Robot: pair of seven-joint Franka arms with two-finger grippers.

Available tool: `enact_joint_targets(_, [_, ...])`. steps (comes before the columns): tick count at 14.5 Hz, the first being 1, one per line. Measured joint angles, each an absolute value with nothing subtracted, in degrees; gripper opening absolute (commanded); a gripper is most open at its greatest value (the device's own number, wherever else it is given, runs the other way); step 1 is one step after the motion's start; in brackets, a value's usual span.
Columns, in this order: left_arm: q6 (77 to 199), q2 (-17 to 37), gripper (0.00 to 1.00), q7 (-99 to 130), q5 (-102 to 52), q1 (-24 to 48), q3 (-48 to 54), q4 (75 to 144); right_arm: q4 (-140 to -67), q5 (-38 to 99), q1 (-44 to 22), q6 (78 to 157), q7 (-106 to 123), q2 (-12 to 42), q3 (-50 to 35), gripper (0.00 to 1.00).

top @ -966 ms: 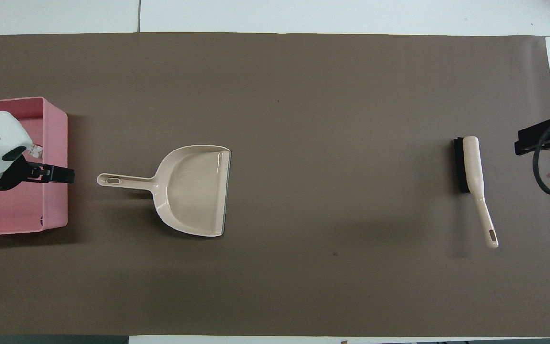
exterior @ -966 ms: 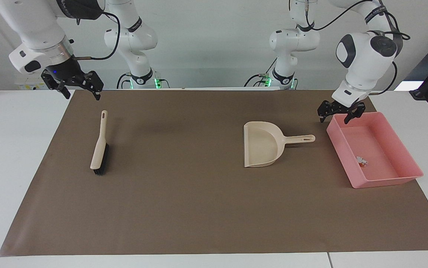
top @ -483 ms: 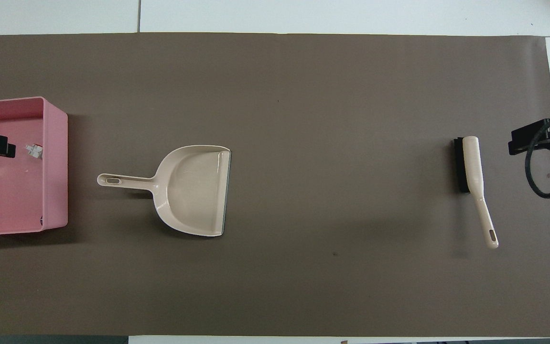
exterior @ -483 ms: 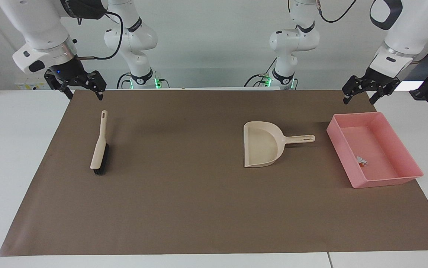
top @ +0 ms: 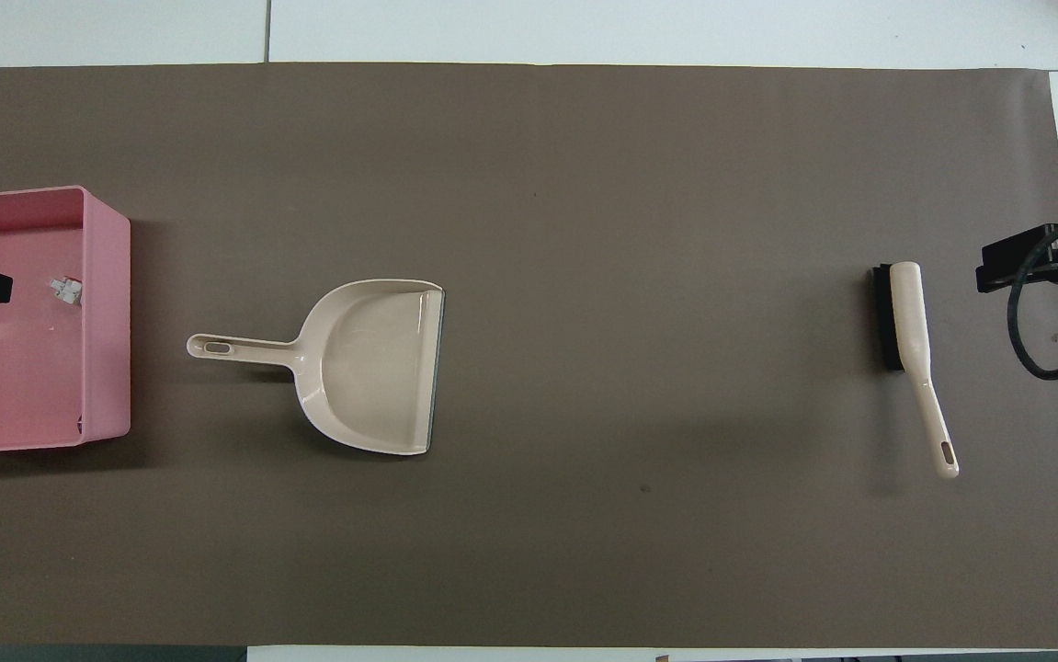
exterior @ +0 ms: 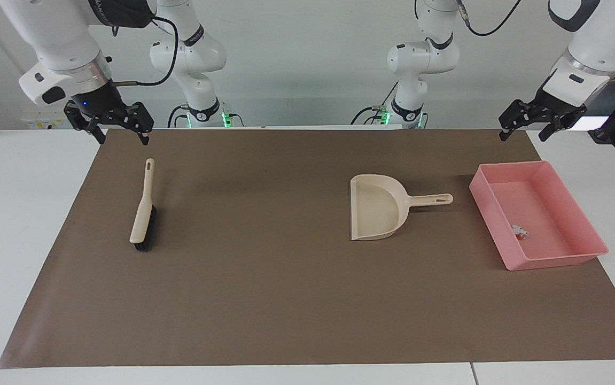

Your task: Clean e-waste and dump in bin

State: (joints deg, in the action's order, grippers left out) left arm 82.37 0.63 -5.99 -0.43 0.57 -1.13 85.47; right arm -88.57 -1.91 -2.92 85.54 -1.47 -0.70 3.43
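E-waste (exterior: 520, 231) lies inside the pink bin (exterior: 580, 220) at the left arm's end, dustpan (exterior: 376, 214) beside it. The left gripper (exterior: 541, 124), open and empty, hangs closest; the right gripper (exterior: 109, 124), open, waits above the brush (exterior: 143, 211).

Arm shells: glossy white rounded plastic links, 2 arms, dark grey/black joint caps.
Joint bands: black rings w/ small white lettering, unreadable.
Wrist flanges: silver metal collars above black tool mounts.
Cables: black, looped along upper links.
Bases: green LEDs lit at foot.
Right black two-finger gripper (exterior: 116, 122): matte linkage, blue LED above.
Left black two-finger gripper (exterior: 532, 124): same build.
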Motion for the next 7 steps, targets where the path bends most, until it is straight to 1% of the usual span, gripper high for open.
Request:
enact_joint_targets(5, [84.35, -1.45, 0.99, -5.99, -0.43, 0.56, -1.09, 90.27, -88.57, -1.91, -2.90, 86.03, -2.10, -0.62, 3.43, 1.00])
enact_joint_targets(7, [84.87, -2.03, 0.99, -5.99, -0.43, 0.56, -1.09, 91.14, -88.58, -1.91, -2.80, 86.03, -2.22, -0.56, 3.47, 1.00])
